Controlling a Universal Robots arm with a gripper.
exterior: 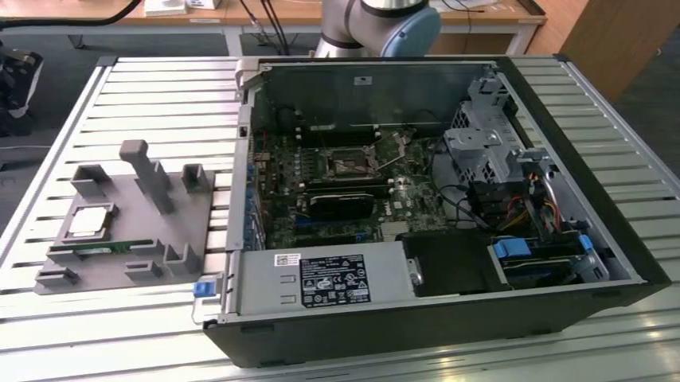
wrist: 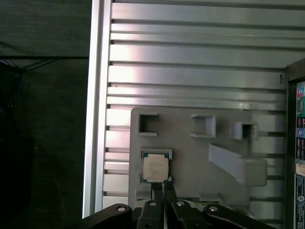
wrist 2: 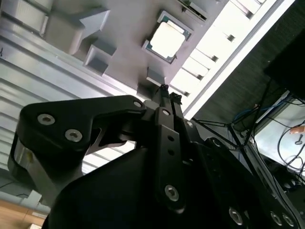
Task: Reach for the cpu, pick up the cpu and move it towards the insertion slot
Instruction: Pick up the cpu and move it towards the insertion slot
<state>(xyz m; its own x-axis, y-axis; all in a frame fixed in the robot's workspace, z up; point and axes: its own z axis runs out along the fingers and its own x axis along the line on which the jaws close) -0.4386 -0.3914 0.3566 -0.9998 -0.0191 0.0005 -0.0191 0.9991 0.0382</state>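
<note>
In the exterior view the cpu point(exterior: 91, 220) sits in its grey holder point(exterior: 130, 232) on the worktop point(exterior: 159, 87), about 8 o'clock from the slot point(exterior: 349, 165). The hand point(wrist: 162, 185) hangs near it, looks clenched and empty, hard to be sure. Clenched like that, it'd just knock the cpu askew.

My slatted alu bench point(exterior: 159, 87), bright glare on slats. Exterior view: wood desk point(exterior: 228, 17) w/ white legs at 12, wood cabinet point(exterior: 611, 32) at 1, dark carpet floor point(exterior: 159, 44) at 11.
</note>
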